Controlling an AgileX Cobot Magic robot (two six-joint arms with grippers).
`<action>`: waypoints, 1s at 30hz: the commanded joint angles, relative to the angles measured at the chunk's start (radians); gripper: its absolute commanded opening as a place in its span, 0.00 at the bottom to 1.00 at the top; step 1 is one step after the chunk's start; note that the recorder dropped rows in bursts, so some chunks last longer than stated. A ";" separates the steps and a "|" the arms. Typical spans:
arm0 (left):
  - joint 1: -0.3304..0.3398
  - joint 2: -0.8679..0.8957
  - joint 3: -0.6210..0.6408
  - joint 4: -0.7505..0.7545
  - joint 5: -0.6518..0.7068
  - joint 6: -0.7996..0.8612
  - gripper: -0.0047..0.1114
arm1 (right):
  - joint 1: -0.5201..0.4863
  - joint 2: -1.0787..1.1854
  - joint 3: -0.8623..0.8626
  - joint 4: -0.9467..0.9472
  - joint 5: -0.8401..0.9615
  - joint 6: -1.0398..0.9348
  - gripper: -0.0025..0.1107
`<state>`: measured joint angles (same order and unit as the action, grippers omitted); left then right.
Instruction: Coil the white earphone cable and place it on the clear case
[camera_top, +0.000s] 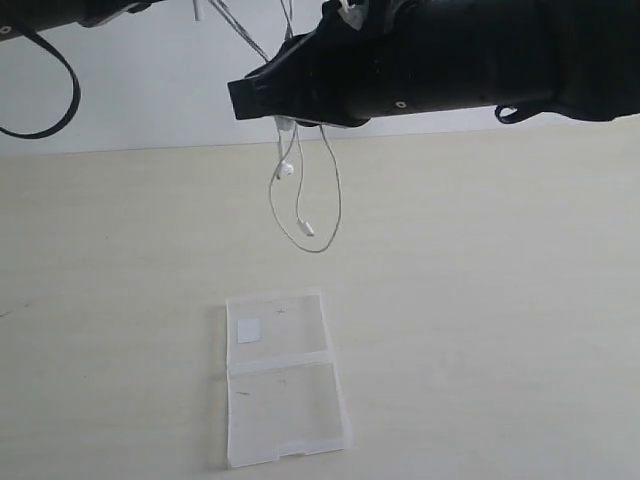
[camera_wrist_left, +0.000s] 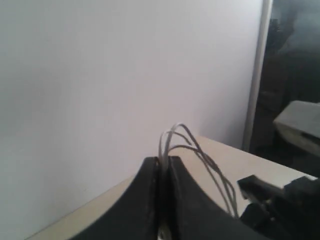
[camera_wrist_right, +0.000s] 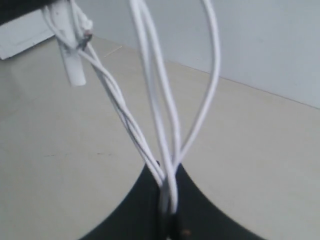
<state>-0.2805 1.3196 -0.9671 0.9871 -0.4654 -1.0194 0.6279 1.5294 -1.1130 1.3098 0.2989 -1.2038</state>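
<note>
The left claw (camera_wrist_left: 163, 161) is pinched tight on the white earphone cable (camera_wrist_left: 200, 150). Its two black fingers press together, and thin white strands stick out from between them and bend away in a bunch.

The right claw (camera_wrist_right: 168, 180) is also clenched on the cable. Several white strands come out of its closed tips and spread apart as they go up. One pair is twisted together and leads to a short white stick piece (camera_wrist_right: 72, 65). It is blurry, so it may be the plug or the little remote.

From the outside camera, the big black right arm (camera_top: 450, 60) reaches across the top from the right. The cable is up in the air, not on the table (camera_top: 500, 300). Some strands run from the arm up to the top edge. A long loop hangs down under the arm, with the two earbuds (camera_top: 306, 228) dangling inside it, one higher and one lower. The loop does not touch the table.

The clear case (camera_top: 285, 400) lies open and flat on the table, well below the hanging loop and a bit nearer the camera. Its two halves sit one behind the other. The far half has a small white sticker (camera_top: 248, 330) on it. Nothing of the cable touches the case.

A plain white wall (camera_top: 150, 80) stands behind the table.
</note>
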 joint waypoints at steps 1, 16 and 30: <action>0.002 -0.019 0.006 -0.020 0.109 -0.004 0.04 | 0.001 -0.032 -0.001 -0.280 -0.012 0.202 0.02; 0.002 -0.019 0.103 -0.022 0.198 -0.004 0.04 | 0.001 -0.178 -0.001 -0.943 0.023 0.719 0.02; 0.002 0.021 0.167 -0.043 0.168 -0.011 0.04 | 0.001 -0.356 -0.010 -1.036 0.085 0.761 0.02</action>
<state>-0.3015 1.3075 -0.8281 0.9746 -0.4712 -1.0357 0.6449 1.2363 -1.1091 0.3199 0.4253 -0.4537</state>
